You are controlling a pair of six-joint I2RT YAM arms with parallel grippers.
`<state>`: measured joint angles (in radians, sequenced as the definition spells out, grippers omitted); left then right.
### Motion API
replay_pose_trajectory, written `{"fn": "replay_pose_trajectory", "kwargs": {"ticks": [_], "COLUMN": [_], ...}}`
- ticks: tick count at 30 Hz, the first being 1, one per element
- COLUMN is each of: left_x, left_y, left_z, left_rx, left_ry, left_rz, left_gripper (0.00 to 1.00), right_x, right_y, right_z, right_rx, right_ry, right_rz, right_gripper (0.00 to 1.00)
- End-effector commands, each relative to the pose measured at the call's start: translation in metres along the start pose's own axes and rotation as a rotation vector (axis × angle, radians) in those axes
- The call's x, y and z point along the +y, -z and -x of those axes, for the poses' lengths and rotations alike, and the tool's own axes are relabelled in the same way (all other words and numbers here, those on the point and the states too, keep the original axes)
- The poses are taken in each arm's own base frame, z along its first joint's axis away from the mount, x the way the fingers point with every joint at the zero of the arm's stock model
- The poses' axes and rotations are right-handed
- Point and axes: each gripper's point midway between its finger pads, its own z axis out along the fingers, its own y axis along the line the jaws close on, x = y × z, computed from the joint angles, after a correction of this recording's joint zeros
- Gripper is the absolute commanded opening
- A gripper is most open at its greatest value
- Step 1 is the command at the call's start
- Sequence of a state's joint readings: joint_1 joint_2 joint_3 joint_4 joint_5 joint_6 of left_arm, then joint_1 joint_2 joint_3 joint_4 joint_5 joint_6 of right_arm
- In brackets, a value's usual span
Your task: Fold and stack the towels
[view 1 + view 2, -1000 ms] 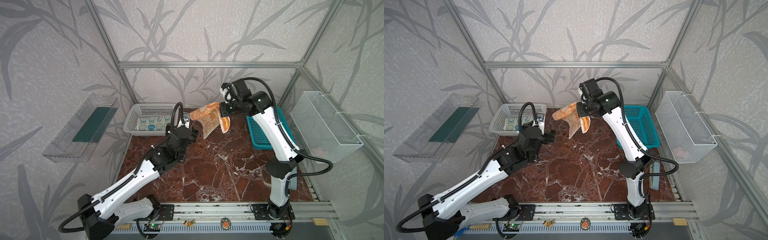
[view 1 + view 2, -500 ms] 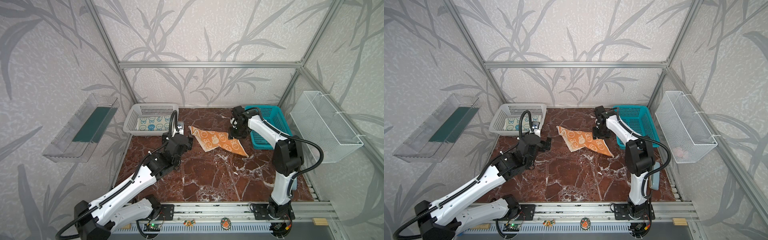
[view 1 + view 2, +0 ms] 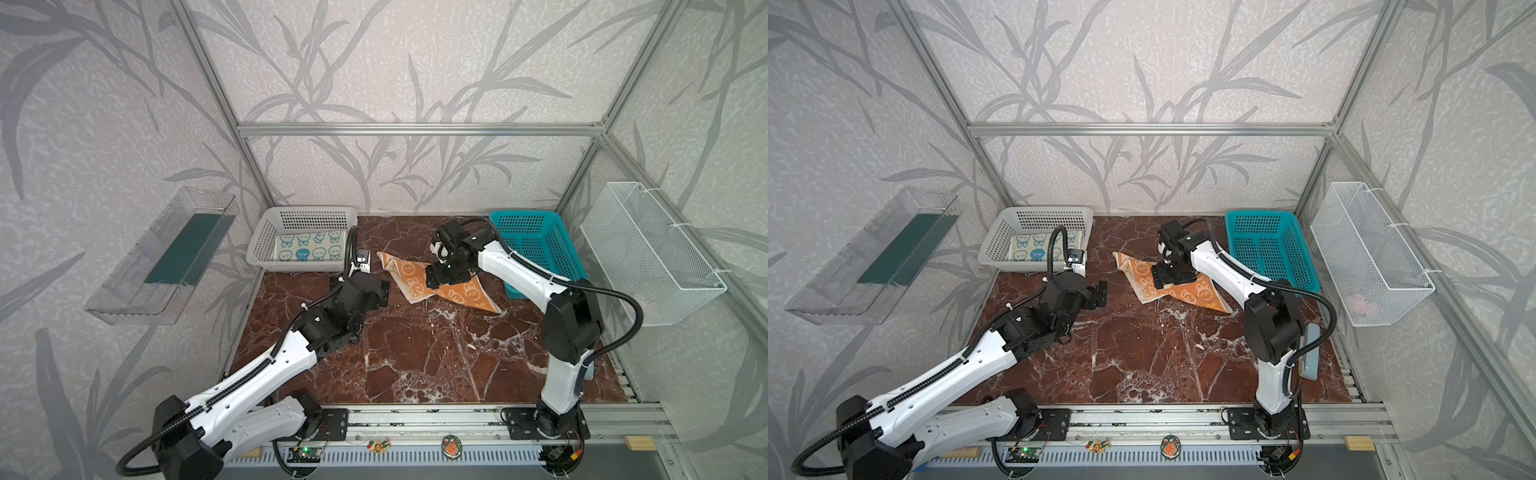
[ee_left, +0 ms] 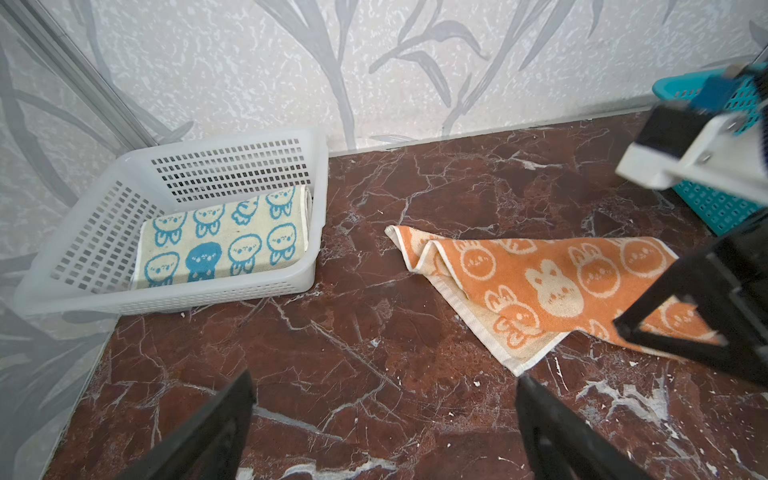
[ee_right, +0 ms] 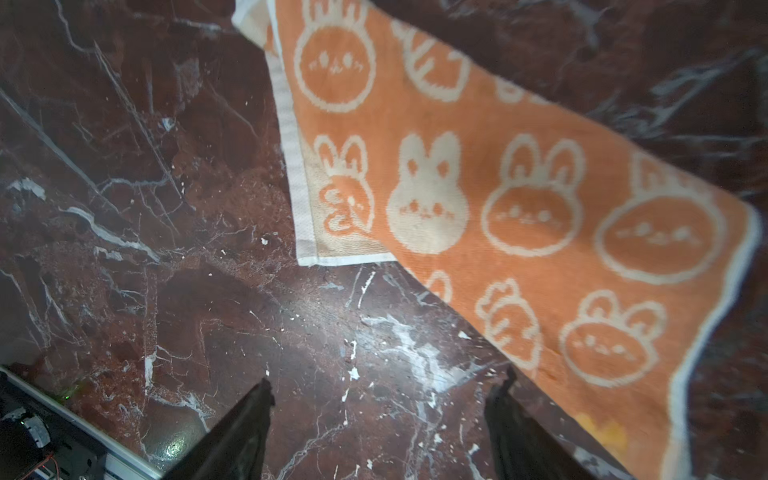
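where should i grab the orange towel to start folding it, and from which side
Probably the white-hemmed corner of the orange towel that points at the open left gripper. Come in from that arm's side, low along the table, one finger under the hem. That corner sticks out onto bare table, while the far end lies flat.

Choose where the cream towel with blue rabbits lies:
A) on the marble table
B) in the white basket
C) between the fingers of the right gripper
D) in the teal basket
B: the left wrist view shows the cream towel lying folded inside the white basket.
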<state>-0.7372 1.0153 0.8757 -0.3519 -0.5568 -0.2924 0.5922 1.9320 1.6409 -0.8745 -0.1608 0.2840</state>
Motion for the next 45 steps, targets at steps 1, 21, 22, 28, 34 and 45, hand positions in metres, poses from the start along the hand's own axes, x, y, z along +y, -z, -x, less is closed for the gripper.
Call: {"fn": "replay_pose_trajectory", "kwargs": {"ticks": [1,21,22,28,34,45], "left_x": [0.012,0.004,0.004,0.001,-0.001,-0.007], "left_y": [0.003,-0.01,-0.011,-0.016,-0.018,-0.028], "left_z": [-0.007,-0.032,-0.033,-0.034,-0.036,-0.052], "left_rx": [0.014,0.088,0.09,0.102,0.117,0.187], "left_ry": [0.042,0.074,0.071,0.064,0.047,-0.024], "left_rz": [0.025,-0.023,-0.023,-0.024,-0.029,-0.031], "left_gripper": [0.99,0.99,0.99,0.99,0.99,0.99], "right_x": [0.013,-0.048,-0.048,-0.049,-0.066,-0.066], "right_y": [-0.024,-0.07,-0.071,-0.078,-0.075,-0.036], "right_z": [0.0,0.029,0.028,0.023,0.016,0.0], "right_rx": [0.033,0.066,0.073,0.101,0.106,0.064], "right_ry": [0.003,0.055,0.057,0.069,0.044,0.06], "right_rz": [0.024,-0.392,-0.384,-0.36,-0.329,-0.248], "right_gripper": [0.77,0.48,0.48,0.35,0.09,0.24]}}
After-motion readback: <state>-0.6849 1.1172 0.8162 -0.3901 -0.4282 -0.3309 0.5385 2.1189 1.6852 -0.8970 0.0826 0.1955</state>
